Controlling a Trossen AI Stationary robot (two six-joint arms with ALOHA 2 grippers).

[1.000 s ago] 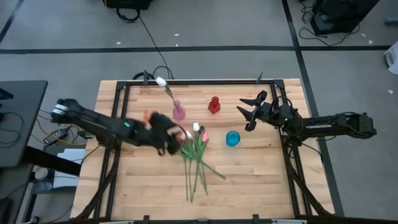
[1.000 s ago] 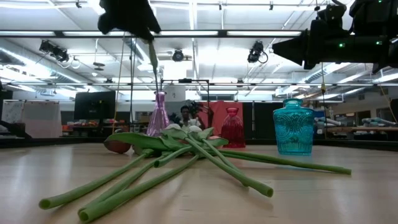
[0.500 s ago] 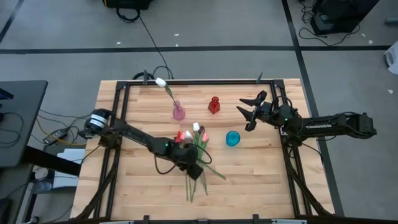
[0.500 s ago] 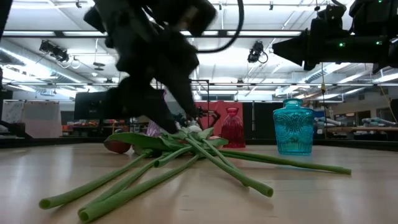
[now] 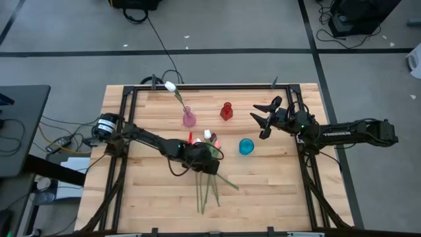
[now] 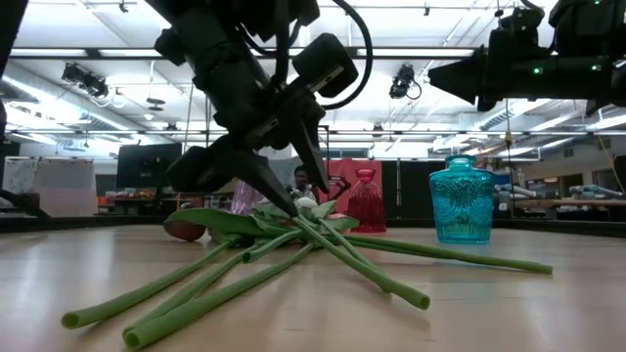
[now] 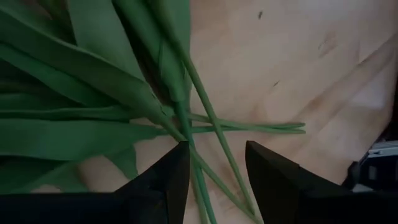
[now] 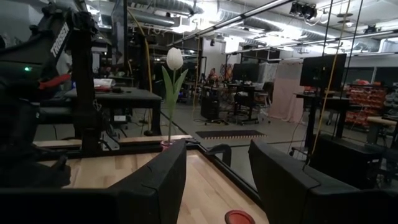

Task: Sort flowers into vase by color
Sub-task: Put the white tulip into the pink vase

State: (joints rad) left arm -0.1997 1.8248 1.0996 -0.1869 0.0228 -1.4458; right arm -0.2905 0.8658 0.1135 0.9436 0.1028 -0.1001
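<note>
Several artificial tulips (image 5: 209, 181) lie in a crossed pile mid-table, their green stems (image 6: 293, 240) flat on the wood and their white, pink and red heads (image 5: 208, 136) pointing to the far edge. My left gripper (image 5: 208, 160) is open and low over the pile, fingers pointing down. In the left wrist view a few stems (image 7: 196, 134) run between its fingers (image 7: 214, 171). One white tulip (image 5: 170, 85) stands with its stem in the pink vase (image 5: 189, 119). My right gripper (image 5: 262, 120) waits open, in the air at the table's right. My left gripper comes from above with one finger (image 7: 169, 177) on each side of crossed stems (image 7: 205, 165) just below the leaves. I cannot tell whether the fingers touch the stems or the leaves.
A red vase (image 5: 226, 111) and a teal glass vase (image 5: 246, 146) stand right of the pink one, the teal one close to the flower heads. A black metal frame (image 5: 197, 87) runs along the table's edges. Bare wood shows near the front edge (image 5: 151, 197).
My left gripper has swung from beside the pink vase toward the table's right and near edge and come down from high above onto the flower pile. The tulips lie as before.
</note>
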